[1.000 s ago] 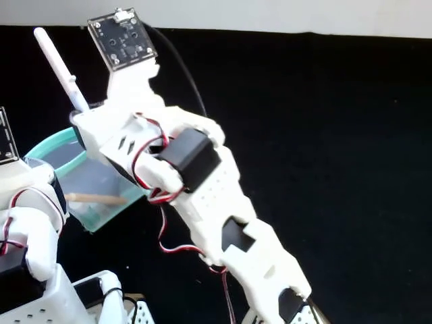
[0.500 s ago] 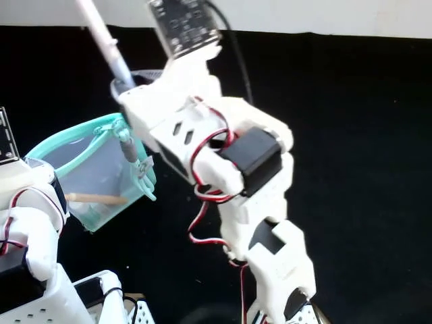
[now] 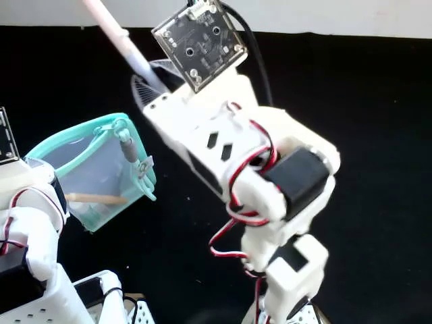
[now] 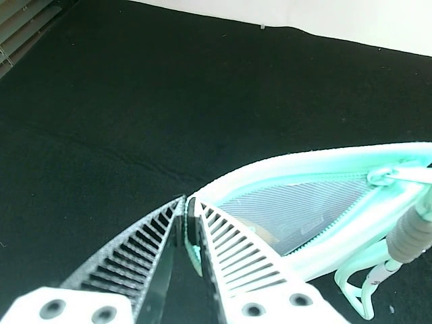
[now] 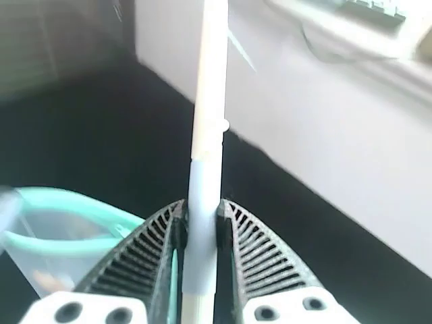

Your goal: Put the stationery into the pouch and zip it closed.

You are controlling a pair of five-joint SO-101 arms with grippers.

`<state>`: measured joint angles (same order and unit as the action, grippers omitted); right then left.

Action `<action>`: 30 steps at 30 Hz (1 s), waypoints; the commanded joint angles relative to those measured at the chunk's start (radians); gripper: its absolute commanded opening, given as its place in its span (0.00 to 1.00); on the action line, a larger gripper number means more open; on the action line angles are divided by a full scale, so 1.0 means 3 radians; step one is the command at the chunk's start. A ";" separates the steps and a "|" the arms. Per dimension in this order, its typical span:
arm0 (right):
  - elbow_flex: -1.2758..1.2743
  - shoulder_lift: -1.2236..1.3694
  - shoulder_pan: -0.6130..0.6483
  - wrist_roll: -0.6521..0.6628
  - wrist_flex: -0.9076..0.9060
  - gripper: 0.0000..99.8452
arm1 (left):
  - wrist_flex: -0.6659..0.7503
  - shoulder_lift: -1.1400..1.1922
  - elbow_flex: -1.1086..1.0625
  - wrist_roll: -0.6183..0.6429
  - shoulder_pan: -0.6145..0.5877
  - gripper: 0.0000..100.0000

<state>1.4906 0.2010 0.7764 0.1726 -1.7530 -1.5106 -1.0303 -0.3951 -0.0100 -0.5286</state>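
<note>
The right gripper [image 5: 201, 206] has swung up, away from the pouch [image 3: 91, 169], clamping a white pen [image 5: 209, 101] that juts beyond its tips. The left gripper [image 4: 187, 202] pinches the pouch's rim.

The pouch [image 3: 94, 162] hangs above the worktop [image 3: 351, 101] at the left side, its mouth turned up, and a stick [image 3: 94, 198] lies inside it. The zipper pull [image 3: 143, 177] hangs at its right end. The left pincer [image 4: 187, 202] grips the pouch's rim from the near side. Behind and above the pouch's right end, the right pincer [image 5: 201, 206] holds the pen [image 3: 115, 25], which points up and toward the back left.
</note>
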 commanded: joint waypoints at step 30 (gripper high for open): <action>-0.6309 -0.1665 -0.0596 0.0225 0.0862 0.01 | -0.0015 0.0018 -0.0069 -0.0010 -0.0018 0.01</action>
<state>-0.3429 -0.2685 0.6091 0.2294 -1.5305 -1.5106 -1.0303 -0.3951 -0.0100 -0.5286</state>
